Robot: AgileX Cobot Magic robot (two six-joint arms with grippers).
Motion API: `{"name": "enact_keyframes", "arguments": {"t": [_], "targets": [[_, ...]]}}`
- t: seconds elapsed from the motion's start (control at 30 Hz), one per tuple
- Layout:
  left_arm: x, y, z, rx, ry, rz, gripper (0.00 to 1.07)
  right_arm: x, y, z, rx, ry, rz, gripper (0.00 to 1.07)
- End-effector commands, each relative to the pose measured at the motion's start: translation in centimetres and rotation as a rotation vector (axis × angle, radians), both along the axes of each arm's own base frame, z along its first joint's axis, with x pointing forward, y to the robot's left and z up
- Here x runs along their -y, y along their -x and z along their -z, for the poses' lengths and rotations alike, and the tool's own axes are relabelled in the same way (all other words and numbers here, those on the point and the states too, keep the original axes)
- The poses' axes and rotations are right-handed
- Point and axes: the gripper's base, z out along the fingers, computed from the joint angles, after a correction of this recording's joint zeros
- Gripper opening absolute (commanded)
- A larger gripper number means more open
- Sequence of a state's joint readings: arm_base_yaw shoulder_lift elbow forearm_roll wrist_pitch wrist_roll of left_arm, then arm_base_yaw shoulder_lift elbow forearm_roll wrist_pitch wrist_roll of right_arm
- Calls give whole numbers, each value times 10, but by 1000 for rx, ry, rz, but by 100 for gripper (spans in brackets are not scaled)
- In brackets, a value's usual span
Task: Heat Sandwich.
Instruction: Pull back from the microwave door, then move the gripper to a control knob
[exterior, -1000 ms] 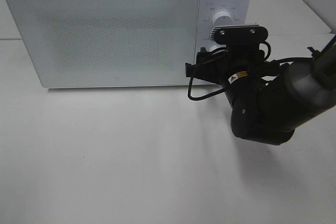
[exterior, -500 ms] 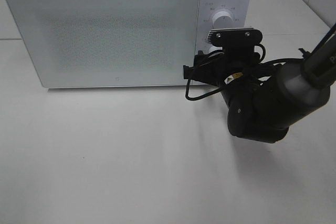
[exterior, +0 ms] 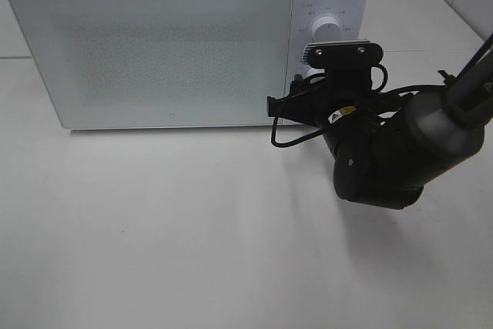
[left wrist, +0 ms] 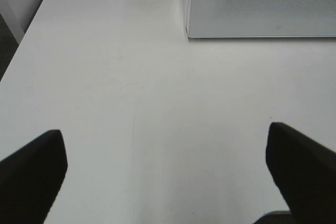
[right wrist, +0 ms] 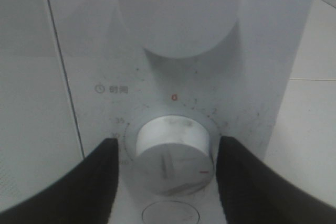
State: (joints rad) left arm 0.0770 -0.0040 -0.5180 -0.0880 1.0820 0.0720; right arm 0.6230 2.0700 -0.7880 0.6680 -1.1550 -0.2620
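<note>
The sandwich is out of view. The white microwave (exterior: 154, 44) stands at the back of the table with its door shut. My right gripper (right wrist: 168, 153) is up against the control panel, open, with one black finger (right wrist: 105, 166) on each side of the lower timer knob (right wrist: 174, 156). One finger lies right at the knob's edge and the other stands a narrow gap off it. In the exterior high view the right arm's wrist (exterior: 343, 55) covers that knob. My left gripper (left wrist: 167, 150) hangs open over bare table, nothing between its fingers.
The upper power knob (exterior: 326, 28) sits above the timer knob. A round button (right wrist: 170, 216) shows just below it. The white tabletop (exterior: 192, 229) spreads in front of the microwave. A black cable (exterior: 296, 132) loops off the right wrist.
The right arm has shifted slightly left and in toward the microwave's control panel. The microwave door has stayed shut.
</note>
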Motion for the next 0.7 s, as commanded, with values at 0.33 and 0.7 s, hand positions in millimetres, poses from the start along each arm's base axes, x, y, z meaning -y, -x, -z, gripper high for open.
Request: {"name": "enact_keyframes", "arguments": {"t": [0.33, 0.7], "targets": [[0, 3, 0, 30, 2, 2, 98, 0, -3, -5, 43, 2, 0, 19], [0, 3, 0, 30, 2, 2, 98, 1, -4, -7, 65, 0, 6, 20]]}}
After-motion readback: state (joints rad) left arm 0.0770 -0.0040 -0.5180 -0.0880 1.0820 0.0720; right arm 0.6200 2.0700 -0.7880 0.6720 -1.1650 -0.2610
